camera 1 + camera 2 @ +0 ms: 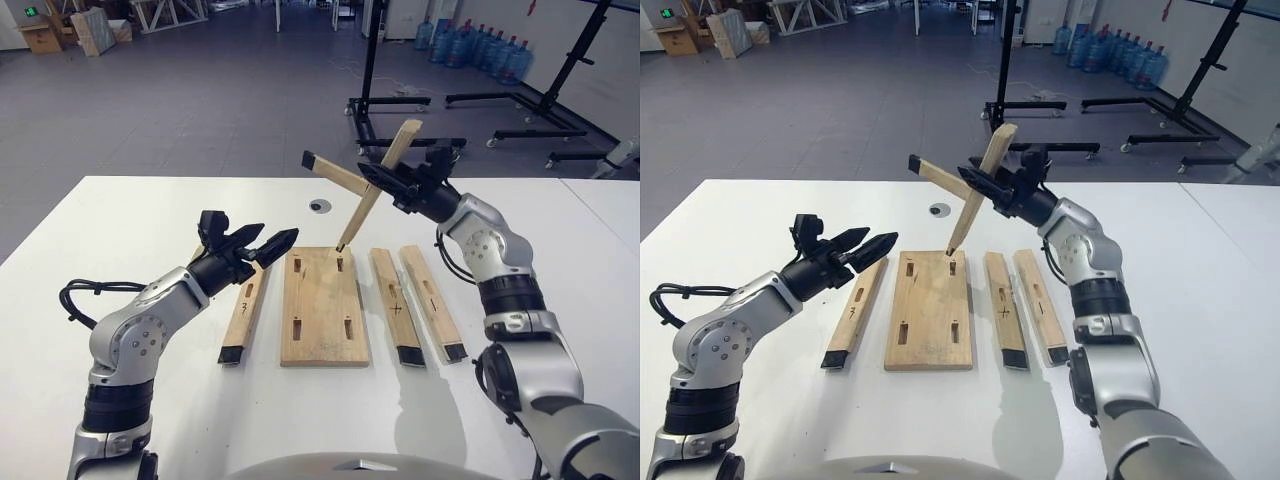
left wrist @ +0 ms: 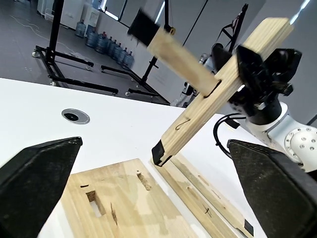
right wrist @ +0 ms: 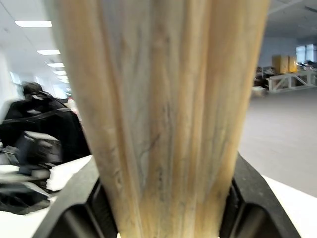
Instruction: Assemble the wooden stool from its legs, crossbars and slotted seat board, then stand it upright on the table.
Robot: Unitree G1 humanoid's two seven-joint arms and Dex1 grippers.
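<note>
Black right fingers (image 1: pixel 405 190) clamp a pale, straight-grained leg (image 1: pixel 358 215) joined crosswise to a crossbar (image 1: pixel 335 172). Its black-capped foot reaches down from them to the flat slotted seat board (image 1: pixel 322 320). The left fingers (image 1: pixel 275 243) gape empty above a second leg (image 1: pixel 243 315). Two more legs (image 1: pixel 397 305) lie below the right fingers on the smooth white bench (image 1: pixel 130 215). Behind are a grey floor (image 1: pixel 200 100) and black wheeled racks (image 1: pixel 400 100).
</note>
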